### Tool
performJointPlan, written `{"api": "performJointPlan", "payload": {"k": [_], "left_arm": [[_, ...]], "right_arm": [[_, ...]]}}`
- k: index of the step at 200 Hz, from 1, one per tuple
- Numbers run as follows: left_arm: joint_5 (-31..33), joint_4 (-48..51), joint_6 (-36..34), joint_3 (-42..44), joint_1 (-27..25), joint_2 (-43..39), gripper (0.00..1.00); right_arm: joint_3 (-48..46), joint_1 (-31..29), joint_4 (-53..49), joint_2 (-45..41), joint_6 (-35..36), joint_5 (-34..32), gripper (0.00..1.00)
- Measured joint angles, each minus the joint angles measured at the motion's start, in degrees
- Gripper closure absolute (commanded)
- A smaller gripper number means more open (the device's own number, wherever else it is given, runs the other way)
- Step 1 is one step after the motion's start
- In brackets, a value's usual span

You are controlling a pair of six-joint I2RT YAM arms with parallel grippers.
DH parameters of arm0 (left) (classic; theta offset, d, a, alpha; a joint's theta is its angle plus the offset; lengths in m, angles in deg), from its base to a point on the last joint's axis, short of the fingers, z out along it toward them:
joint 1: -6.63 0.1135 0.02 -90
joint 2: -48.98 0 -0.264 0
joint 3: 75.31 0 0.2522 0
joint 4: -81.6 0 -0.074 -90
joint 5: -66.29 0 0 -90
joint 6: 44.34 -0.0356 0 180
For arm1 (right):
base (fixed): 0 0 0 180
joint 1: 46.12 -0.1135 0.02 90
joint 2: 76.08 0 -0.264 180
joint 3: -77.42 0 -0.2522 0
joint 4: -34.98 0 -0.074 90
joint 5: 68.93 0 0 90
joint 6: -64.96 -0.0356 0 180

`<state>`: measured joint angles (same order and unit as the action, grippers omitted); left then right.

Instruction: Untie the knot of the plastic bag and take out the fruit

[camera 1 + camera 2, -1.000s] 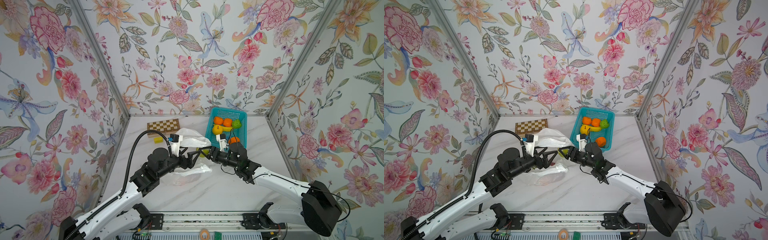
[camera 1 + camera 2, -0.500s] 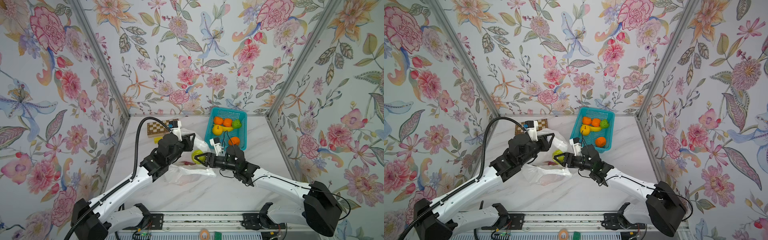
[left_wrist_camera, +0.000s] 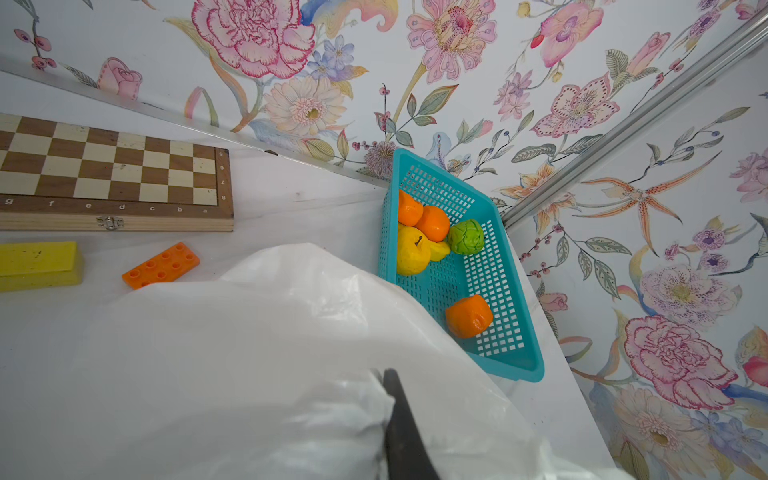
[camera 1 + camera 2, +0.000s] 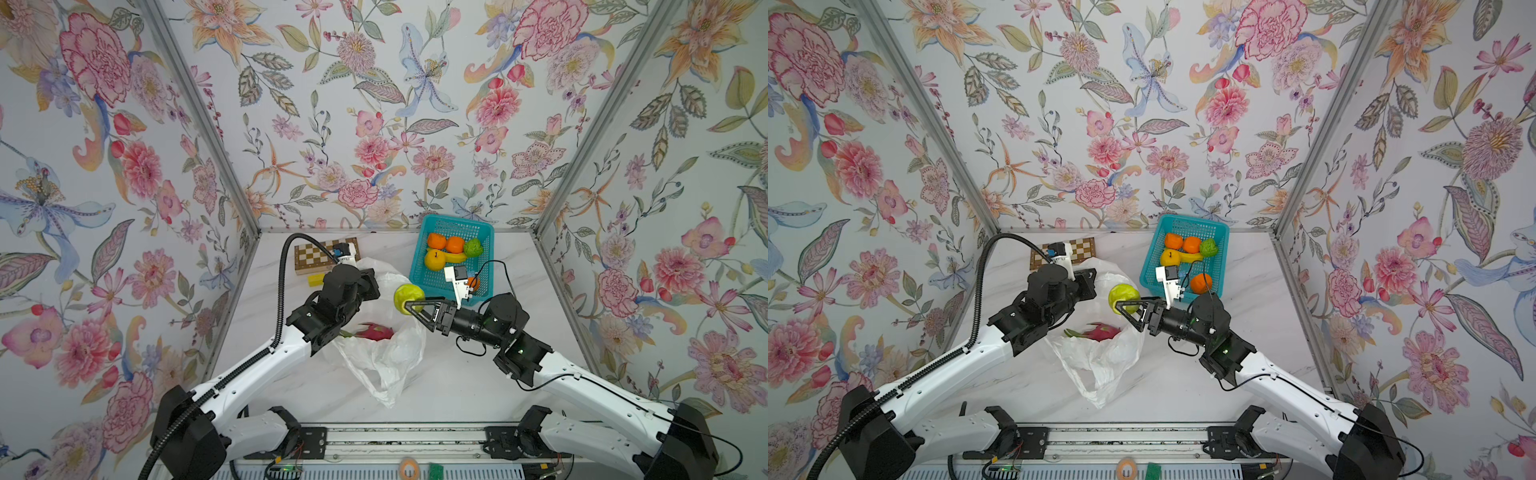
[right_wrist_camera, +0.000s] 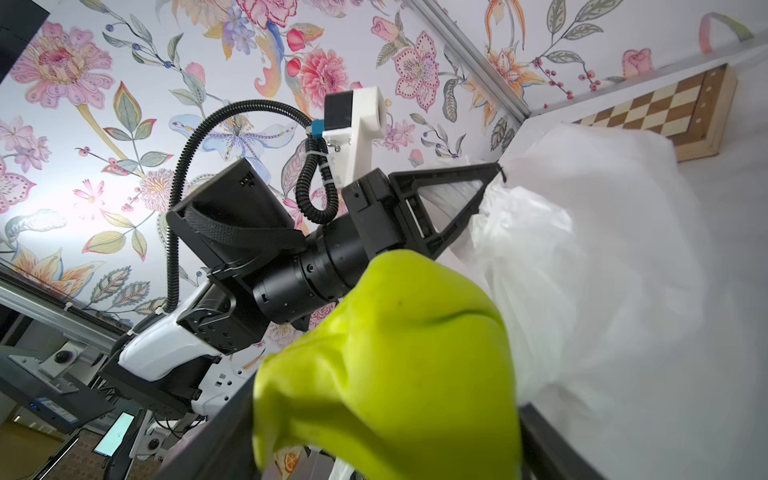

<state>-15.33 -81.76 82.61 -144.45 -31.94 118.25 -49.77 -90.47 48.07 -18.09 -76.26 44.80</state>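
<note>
The translucent white plastic bag (image 4: 382,361) (image 4: 1100,370) lies open mid-table, and its knot is out of view. A pink-red dragon fruit (image 4: 376,331) (image 4: 1100,331) lies inside it. My left gripper (image 4: 371,286) (image 5: 496,173) is shut on the bag's film at the far rim; in the left wrist view one dark finger (image 3: 401,419) presses into the bunched film. My right gripper (image 4: 409,300) (image 4: 1122,300) is shut on a yellow-green fruit (image 4: 409,293) (image 5: 395,365), lifted beside the bag. More fruit lies in the teal basket (image 4: 487,249) (image 3: 519,332).
In the basket are oranges (image 4: 436,241), a yellow apple-like fruit (image 4: 434,259), a banana, a green fruit (image 4: 473,247) and one orange (image 4: 1201,283) near its front. A chessboard (image 4: 318,254), a yellow block (image 3: 37,266) and an orange brick (image 3: 161,266) lie at the back left.
My left gripper swung from the bag's mouth to its far rim and shut on the film. My right gripper came out of the bag with the yellow-green fruit and rose towards the basket.
</note>
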Motion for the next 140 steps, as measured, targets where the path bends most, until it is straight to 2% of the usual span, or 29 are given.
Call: {"api": "performJointPlan", "payload": {"k": [43, 53, 70, 80, 103, 119, 140], "left_arm": [[0.0, -0.1, 0.0, 0.4, 0.0, 0.0, 0.92], [-0.1, -0.1, -0.4, 0.4, 0.0, 0.0, 0.82], [-2.5, -1.4, -3.2, 0.7, 0.0, 0.0, 0.41], [-5.6, -3.2, -5.7, 1.4, 0.2, -0.1, 0.27], [-12.9, -8.2, -10.4, 3.6, 0.3, -1.3, 0.11], [-17.2, -10.8, -12.6, 3.7, 0.3, -2.1, 0.06], [-24.8, -11.4, -13.5, 1.0, 0.5, -2.0, 0.04]], "right_arm": [[-0.2, 3.7, 1.7, -1.4, -0.9, -4.0, 0.23], [-0.2, 5.0, 1.7, -1.4, -1.6, -4.9, 0.23], [0.0, 7.1, 1.2, -1.2, -2.4, -6.5, 0.24], [0.6, 8.0, 0.8, -0.7, -3.0, -7.2, 0.24], [1.9, 8.8, 0.6, 1.0, -3.5, -8.0, 0.26], [1.9, 8.8, 0.3, 1.7, -4.0, -8.1, 0.27], [1.9, 8.8, -1.7, 2.0, -4.3, -9.3, 0.27]]}}
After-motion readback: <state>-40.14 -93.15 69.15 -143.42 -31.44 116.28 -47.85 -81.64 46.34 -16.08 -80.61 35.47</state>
